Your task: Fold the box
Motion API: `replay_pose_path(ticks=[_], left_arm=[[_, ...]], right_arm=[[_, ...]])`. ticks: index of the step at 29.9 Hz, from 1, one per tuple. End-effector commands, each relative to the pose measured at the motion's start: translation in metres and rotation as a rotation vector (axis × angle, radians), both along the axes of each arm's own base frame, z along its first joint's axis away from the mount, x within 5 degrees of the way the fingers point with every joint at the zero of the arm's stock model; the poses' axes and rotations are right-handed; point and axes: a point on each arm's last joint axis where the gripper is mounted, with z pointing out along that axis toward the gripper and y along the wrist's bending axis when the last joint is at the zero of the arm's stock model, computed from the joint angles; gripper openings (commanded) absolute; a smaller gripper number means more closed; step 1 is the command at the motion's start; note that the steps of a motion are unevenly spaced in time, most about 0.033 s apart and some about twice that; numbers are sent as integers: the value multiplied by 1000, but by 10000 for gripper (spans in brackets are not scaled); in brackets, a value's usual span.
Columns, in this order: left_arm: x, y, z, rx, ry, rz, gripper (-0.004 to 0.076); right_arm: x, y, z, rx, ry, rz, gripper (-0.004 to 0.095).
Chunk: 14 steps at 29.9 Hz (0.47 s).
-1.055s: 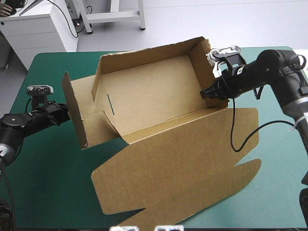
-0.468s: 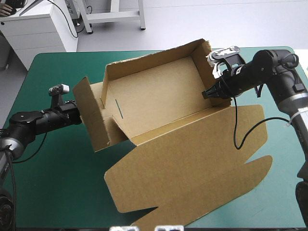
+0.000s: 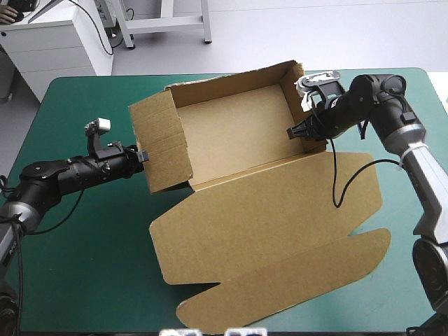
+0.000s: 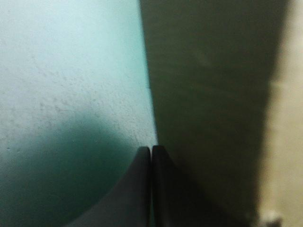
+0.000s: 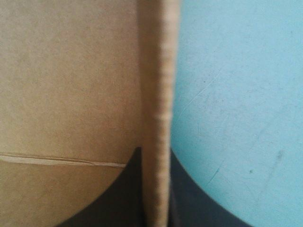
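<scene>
The left gripper (image 4: 151, 149) is closed to a point, empty, and set against the outside of the left end wall (image 3: 162, 147), whose upper panel has been tipped inward since just before. The right end wall (image 5: 158, 71) is clamped by the right gripper (image 5: 155, 153). The box (image 3: 238, 140) is thus nearly a tray, mid-table on the teal-green cover (image 3: 84, 231), with its lid (image 3: 273, 238) flat. No brand or writing can be read.

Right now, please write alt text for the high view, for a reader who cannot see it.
A brown box sits half-formed on a teal-green table, walls raised, lid flat toward the near edge. The right hand clamps its right wall; the shut left hand is against its left wall.
</scene>
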Motion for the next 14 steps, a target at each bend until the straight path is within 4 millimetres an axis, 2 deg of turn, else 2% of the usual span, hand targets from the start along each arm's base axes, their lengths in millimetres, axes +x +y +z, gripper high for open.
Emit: replay_pose_path(ticks=[1,8,14], left_arm=[[-11,-14,31,-60,-100,-42,-9],[-21,-26,63,-29,-210,-68,-9],[-21,-27,69,-36,-228,-81,-8]], right_arm=[[-1,-2,24,45,-117,-24,-14],[3,-4,21,22,-123,-41,-14],[3,-5,20,6,-122,-45,-14]])
